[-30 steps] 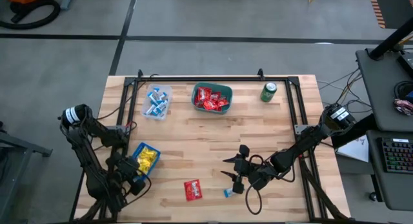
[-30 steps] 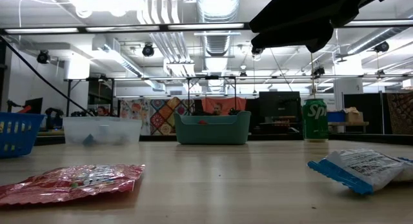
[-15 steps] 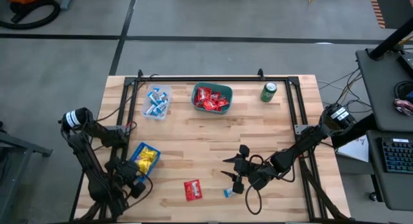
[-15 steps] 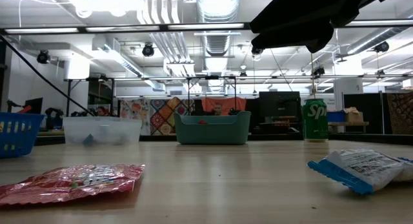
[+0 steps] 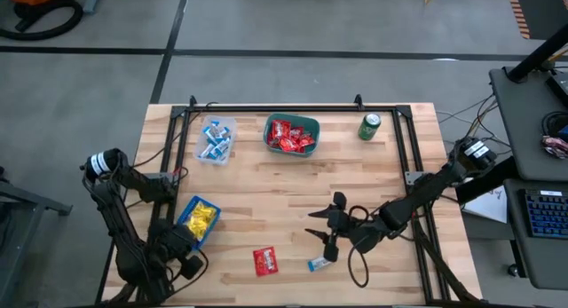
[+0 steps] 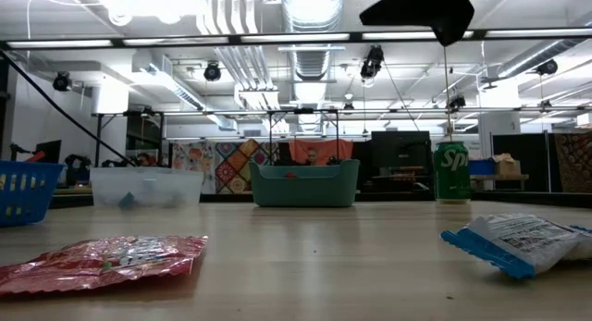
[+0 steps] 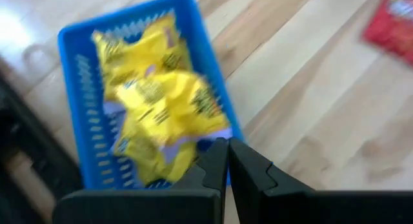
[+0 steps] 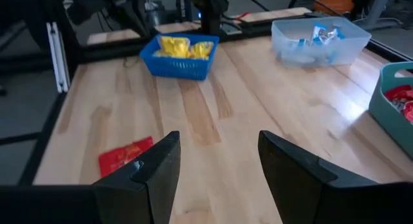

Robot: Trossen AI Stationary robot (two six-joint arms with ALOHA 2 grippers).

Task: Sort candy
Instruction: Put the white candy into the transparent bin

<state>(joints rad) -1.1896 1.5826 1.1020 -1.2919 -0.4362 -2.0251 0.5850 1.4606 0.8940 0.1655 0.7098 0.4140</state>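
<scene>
A red packet (image 5: 264, 260) and a blue-and-white sweet (image 5: 318, 263) lie flat on the wooden table near its front edge; both also show in the low view, the red packet (image 6: 102, 259) and the sweet (image 6: 518, 242). My right gripper (image 5: 327, 221) is open and empty, hovering above the table just far of the blue-and-white sweet. In the right wrist view my right gripper (image 8: 219, 166) has the red packet (image 8: 126, 156) ahead of it. My left gripper (image 7: 228, 161) is shut and empty beside the near end of the blue basket (image 5: 200, 217) of yellow packets (image 7: 158, 101).
A clear tub (image 5: 216, 138) with blue-and-white sweets and a teal bin (image 5: 291, 133) with red packets stand at the far side. A green can (image 5: 369, 126) stands to their right. A black frame rail (image 5: 266, 107) runs around the table. Bare wood lies mid-table.
My right gripper has risen and gone a little toward the far right, staying open; in the low view its dark shape has climbed almost out of the picture. My left gripper has drawn back slightly toward the near edge. The sweets have not moved.
</scene>
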